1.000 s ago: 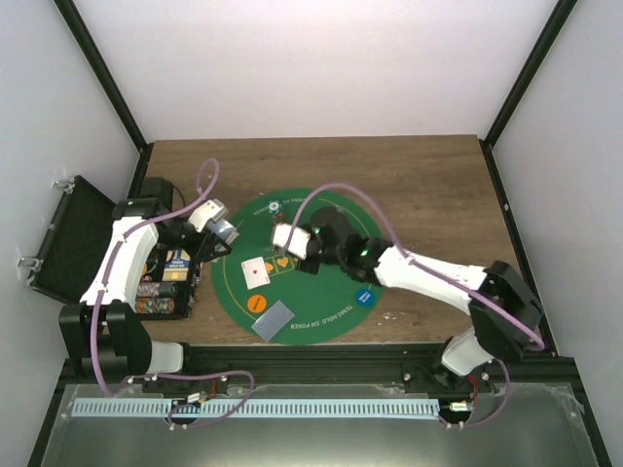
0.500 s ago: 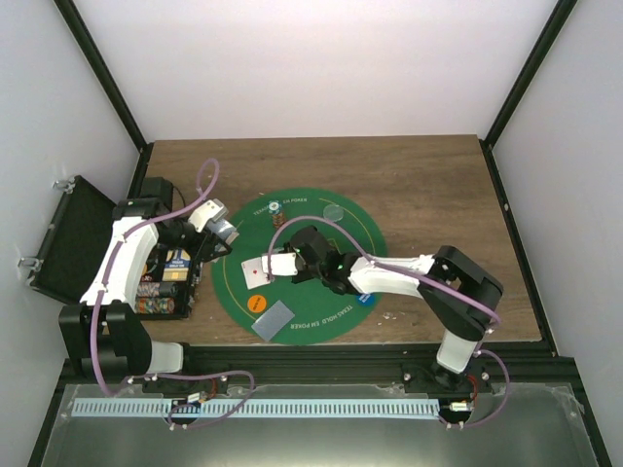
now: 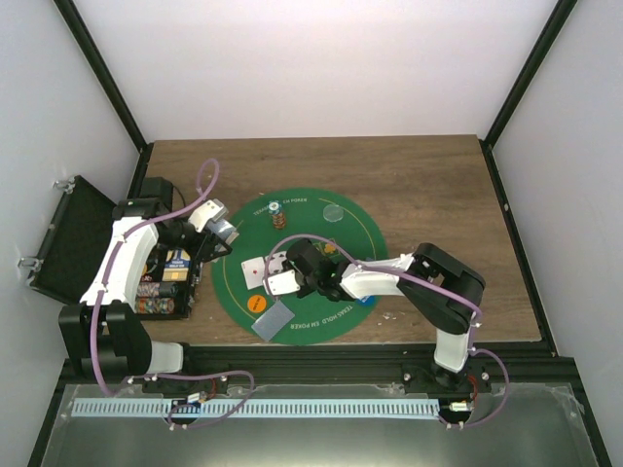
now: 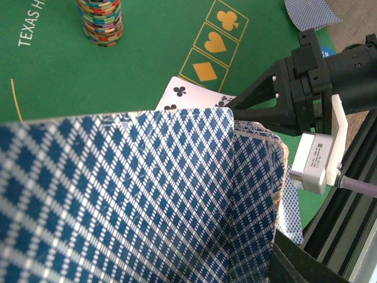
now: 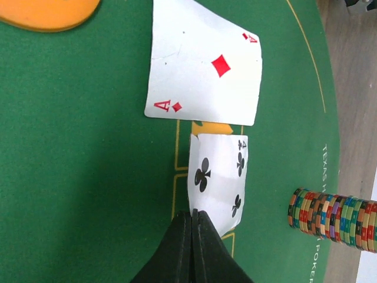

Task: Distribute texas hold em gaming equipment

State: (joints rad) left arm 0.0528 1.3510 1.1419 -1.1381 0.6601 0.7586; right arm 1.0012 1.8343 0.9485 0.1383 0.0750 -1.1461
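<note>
In the right wrist view my right gripper (image 5: 192, 215) is shut on the edge of a four of clubs card (image 5: 217, 177), held low over the green poker mat (image 5: 88, 177). An ace of diamonds (image 5: 206, 65) lies face up just beyond it, and an orange chip (image 5: 47, 9) lies further off. My left gripper (image 3: 226, 233) holds a deck of blue-patterned cards (image 4: 135, 200) at the mat's left edge; the deck hides its fingers. From above, my right gripper (image 3: 279, 281) is beside the ace (image 3: 255, 270).
A stack of coloured chips (image 3: 275, 207) stands at the mat's far side. A pale chip (image 3: 333, 211), a blue chip (image 3: 365, 297), an orange chip (image 3: 258, 303) and a face-down card (image 3: 274, 319) lie on the mat. An open black chip case (image 3: 161, 282) sits left.
My right gripper has moved left and nearer across the mat with the four of clubs, ending beside the ace of diamonds. My left arm has not moved.
</note>
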